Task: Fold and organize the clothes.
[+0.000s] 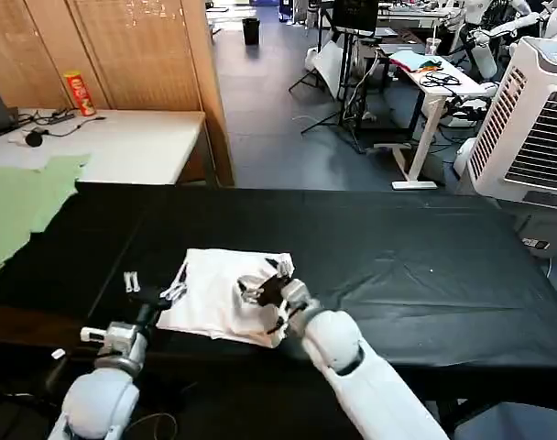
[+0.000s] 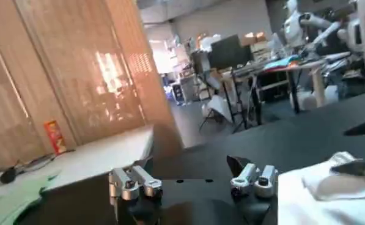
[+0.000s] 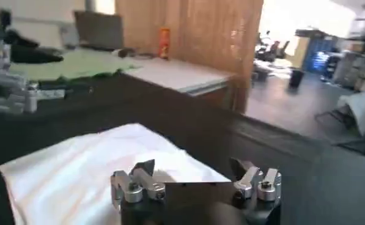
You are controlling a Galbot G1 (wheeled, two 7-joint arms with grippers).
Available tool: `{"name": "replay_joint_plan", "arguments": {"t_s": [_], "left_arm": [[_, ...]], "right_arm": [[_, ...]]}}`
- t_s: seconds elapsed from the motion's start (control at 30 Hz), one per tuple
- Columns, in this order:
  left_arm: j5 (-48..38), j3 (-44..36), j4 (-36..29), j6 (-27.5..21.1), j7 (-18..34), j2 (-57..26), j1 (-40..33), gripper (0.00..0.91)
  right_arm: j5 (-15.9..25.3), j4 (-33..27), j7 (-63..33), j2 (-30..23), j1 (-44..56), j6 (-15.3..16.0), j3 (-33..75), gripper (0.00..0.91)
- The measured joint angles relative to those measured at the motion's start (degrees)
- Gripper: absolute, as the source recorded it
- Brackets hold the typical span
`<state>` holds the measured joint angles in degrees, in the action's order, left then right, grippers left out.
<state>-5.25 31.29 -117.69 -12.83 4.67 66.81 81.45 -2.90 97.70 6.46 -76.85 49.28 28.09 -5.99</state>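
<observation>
Lying folded, one white T-shirt [image 1: 219,298], right gripper [image 1: 265,295] over it, left gripper [image 1: 146,291] beside, both seemingly open-fingered.

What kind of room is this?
Probably a robotics lab or workshop: a work table draped in black with a T-shirt on it, desks with monitors and cables, and other robots behind.

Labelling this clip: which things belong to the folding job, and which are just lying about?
Job:
white T-shirt, folded on the black table
right claw, over it
left claw, beside it

Lying about:
pale green cloth
red can
</observation>
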Motion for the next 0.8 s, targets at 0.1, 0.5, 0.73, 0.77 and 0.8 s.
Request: {"name": "replay_joint_plan", "arguments": {"t_s": [0.1, 0.5, 0.73, 0.77, 0.8], "left_arm": [[-0.02, 0.11, 0.07, 0.04, 0.00, 0.19, 0.18, 0.878], [-0.25, -0.08, 0.49, 0.36, 0.01, 0.58, 0.05, 0.878], [-0.46, -0.36, 1.82, 1.30, 0.00, 0.97, -0.63, 0.878], [-0.46, -0.47, 2.04, 1.40, -0.01, 1.02, -0.73, 0.878], [-0.46, -0.54, 2.27, 1.49, -0.01, 1.06, -0.83, 0.878]], "right_arm": [[1.82, -0.90, -0.11, 0.05, -0.70, -0.06, -0.53, 0.878], [6.17, -0.72, -4.51, 0.19, 1.28, -0.56, 4.17, 0.878], [8.78, 2.13, -8.73, -0.70, 6.11, -1.69, 13.06, 0.878], [8.40, 2.69, -8.80, -0.70, 6.81, -1.66, 14.25, 0.878], [7.86, 3.25, -8.79, -0.68, 7.49, -1.63, 15.42, 0.878]]}}
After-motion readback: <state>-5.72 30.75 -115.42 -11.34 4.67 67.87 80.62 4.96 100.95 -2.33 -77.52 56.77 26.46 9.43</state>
